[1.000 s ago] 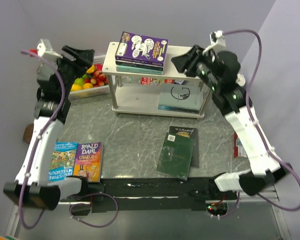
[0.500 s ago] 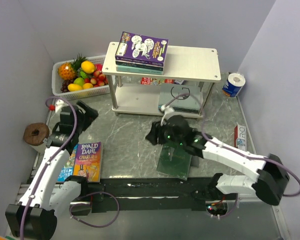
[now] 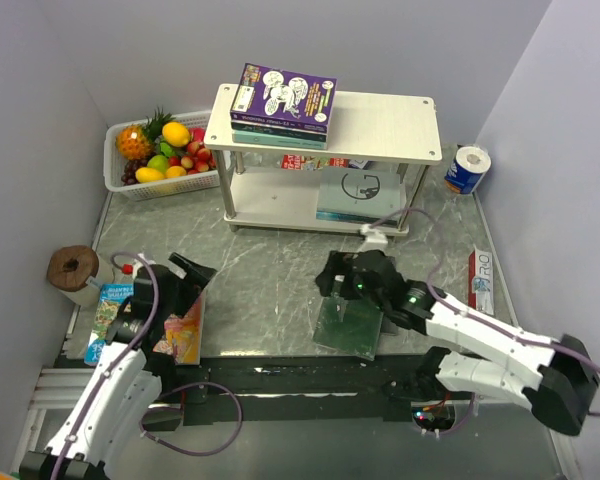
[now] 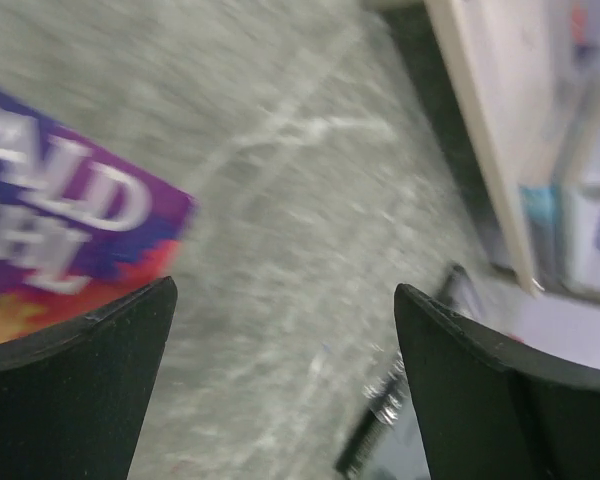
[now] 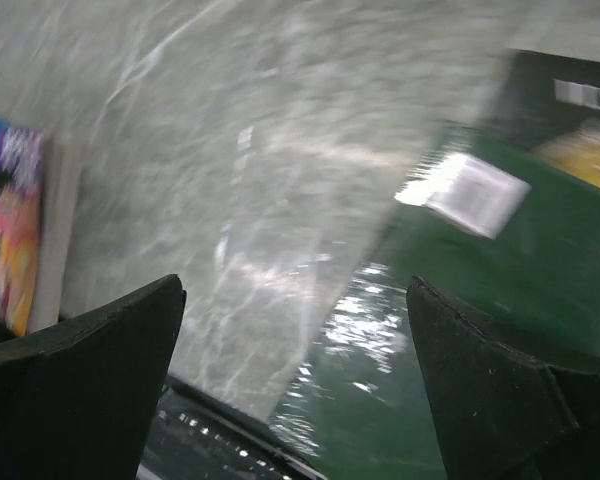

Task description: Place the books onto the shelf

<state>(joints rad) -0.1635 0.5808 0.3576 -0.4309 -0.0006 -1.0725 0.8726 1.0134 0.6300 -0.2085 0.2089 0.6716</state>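
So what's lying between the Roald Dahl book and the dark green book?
Nothing: only bare grey marble tabletop separates the Roald Dahl book from the dark green book, seen in the top external view.

It looked like a robotics lab cell: plain pale walls (image 3: 80, 60) boxed in a grey marbled worktop (image 3: 270, 265), two cabled arms (image 3: 110, 390) at its edge, with a shelf (image 3: 380, 115), books (image 3: 285, 95) and fruit basket (image 3: 115, 180) as props.

Claw: left gripper (image 4: 285, 290) spread wide, nothing between.
Left of claw: Roald Dahl book (image 4: 65, 235), lying flat.
Ahead-right of claw: shelf (image 4: 485, 130), blurred.
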